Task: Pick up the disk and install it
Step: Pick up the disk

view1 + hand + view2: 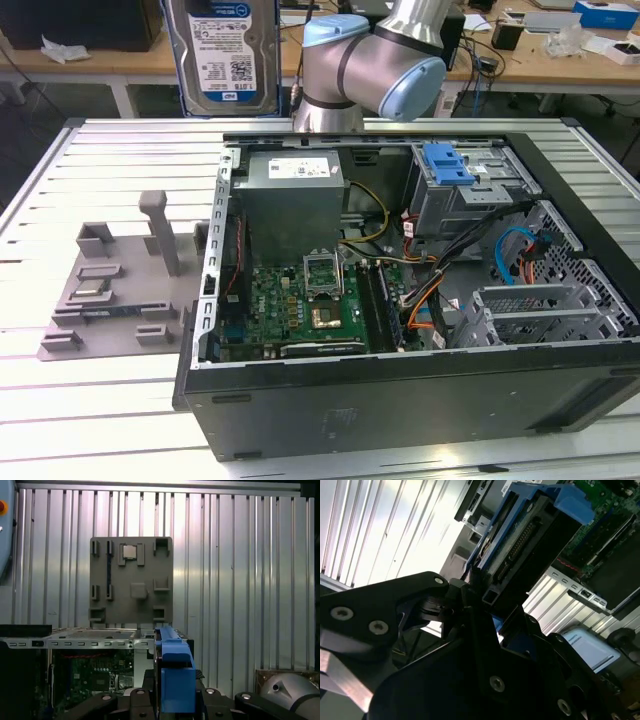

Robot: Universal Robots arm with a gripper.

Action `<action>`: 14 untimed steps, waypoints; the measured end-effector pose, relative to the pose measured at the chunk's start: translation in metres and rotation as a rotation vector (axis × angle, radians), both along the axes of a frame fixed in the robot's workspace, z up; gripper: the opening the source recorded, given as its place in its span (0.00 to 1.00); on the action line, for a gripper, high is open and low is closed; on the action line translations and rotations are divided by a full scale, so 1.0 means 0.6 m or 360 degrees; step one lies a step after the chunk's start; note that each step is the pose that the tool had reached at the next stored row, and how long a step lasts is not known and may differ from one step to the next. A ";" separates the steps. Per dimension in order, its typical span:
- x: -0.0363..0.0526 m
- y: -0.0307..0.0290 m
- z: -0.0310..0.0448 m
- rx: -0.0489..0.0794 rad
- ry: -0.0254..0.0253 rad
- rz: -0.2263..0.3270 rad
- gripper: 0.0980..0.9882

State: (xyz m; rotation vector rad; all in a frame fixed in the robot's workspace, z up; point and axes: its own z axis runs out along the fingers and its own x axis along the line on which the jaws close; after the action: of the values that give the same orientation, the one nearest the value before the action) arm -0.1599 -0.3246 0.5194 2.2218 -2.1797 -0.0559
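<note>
In the exterior view the disk (232, 55) is hanging upright above the computer case (400, 440); in the second wrist view the gripper (479, 592) is clamping its jaws on the stiff bracket (572, 505) end; in the first wrist view it is hovering over the case, seemingly dense and shock-sensitive.

Arm (370, 70) stands behind the computer case (400, 410), with its elbow joint bent just above the case's rear wall. Gripper (485, 592) is high over the case's rear corner, on the exterior view's left. Jaws are clamped on the disk (230, 55) and hold it upright.
</note>
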 end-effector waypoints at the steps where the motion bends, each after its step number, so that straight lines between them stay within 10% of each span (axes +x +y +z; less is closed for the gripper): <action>1: 0.009 0.0001 0.000 0.0000 0.00001 0.0000 0.30; 14: 0.110 0.0001 0.000 0.0000 0.00001 0.0000 0.30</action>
State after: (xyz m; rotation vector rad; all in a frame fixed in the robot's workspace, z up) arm -0.0938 -0.3245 0.5192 2.2218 -2.1796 -0.0560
